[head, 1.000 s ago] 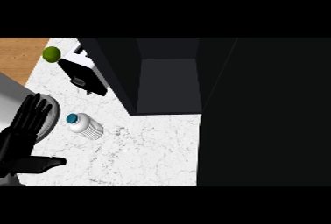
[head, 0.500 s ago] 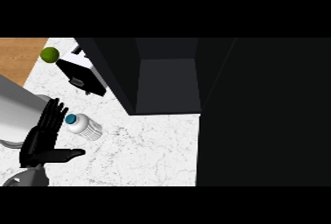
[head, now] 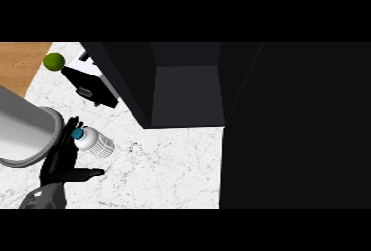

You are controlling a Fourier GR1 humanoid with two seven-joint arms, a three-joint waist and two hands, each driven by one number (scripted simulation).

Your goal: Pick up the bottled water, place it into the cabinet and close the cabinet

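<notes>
Bottle [head: 97,144] sits on counter [head: 167,166] at view's left, below-left of the open cabinet [head: 187,93] and apart from it. Left hand [head: 64,164] is right beside it on its left side. Fingers [head: 66,142] are straight and point up-view alongside the bottle, and the thumb [head: 90,172] is splayed out to the right below it, so the hand is wide open w/ nothing held. Can't tell if fingers actually touch it yet. Blue cap [head: 77,133] is at upper left and the body runs to lower right. Looks upright seen from above, not 100% sure. Right hand isn't in view, so left is the only candidate. Next move, IMO: close fingers and thumb round the body, which lies to the hand's right. Vs 1 s ago: hand has come up and right from the view's left edge and now lies alongside the bottle. Bottle pos unchanged.
</notes>
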